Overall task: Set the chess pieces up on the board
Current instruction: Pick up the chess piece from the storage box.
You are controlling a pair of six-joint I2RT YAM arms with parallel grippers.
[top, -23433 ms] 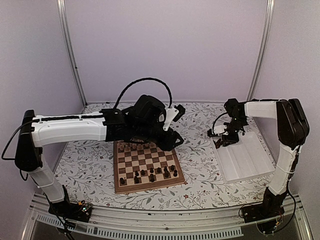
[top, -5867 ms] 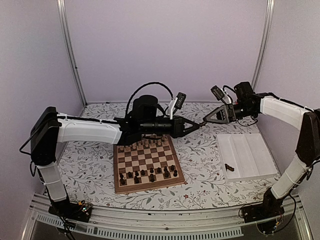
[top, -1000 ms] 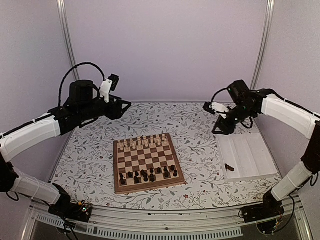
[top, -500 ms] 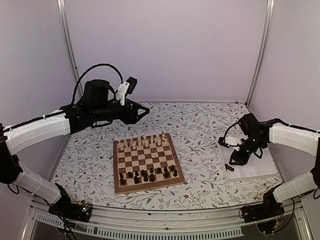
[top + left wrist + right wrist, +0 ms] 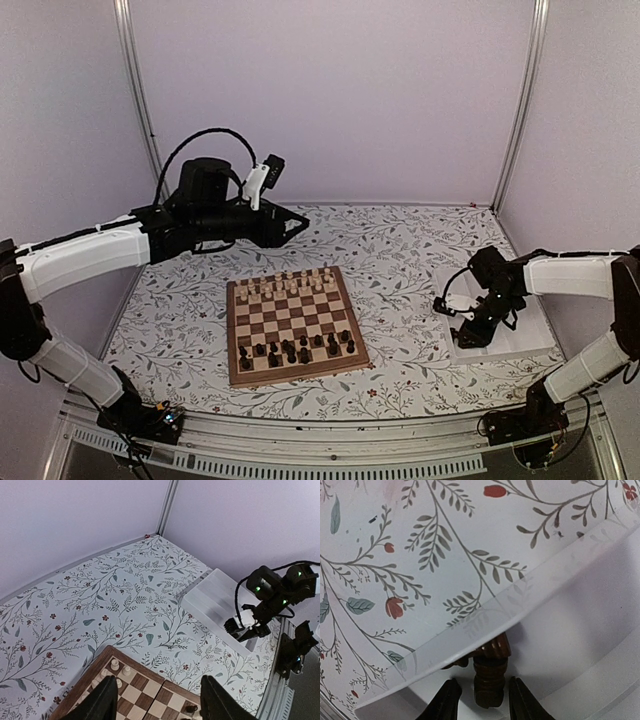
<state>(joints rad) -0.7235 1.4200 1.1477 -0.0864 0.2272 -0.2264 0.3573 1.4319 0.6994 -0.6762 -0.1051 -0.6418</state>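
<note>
Floral worktop (image 5: 400, 250), lilac walls (image 5: 330, 100); our dark chessman (image 5: 490, 660) lies lengthwise between the right pincer's (image 5: 484, 680) parted jaws, untouched; left pincer (image 5: 159, 680) spread, empty.

The top camera looked down from above and behind the arm bases (image 5: 150, 418), covering the whole bench (image 5: 400, 255). The left wrist camera, held high, faced over the board's (image 5: 147, 692) far corner toward the white tray (image 5: 212, 605), also at the top view's right. The right wrist camera hung very close above that tray's edge.
</note>
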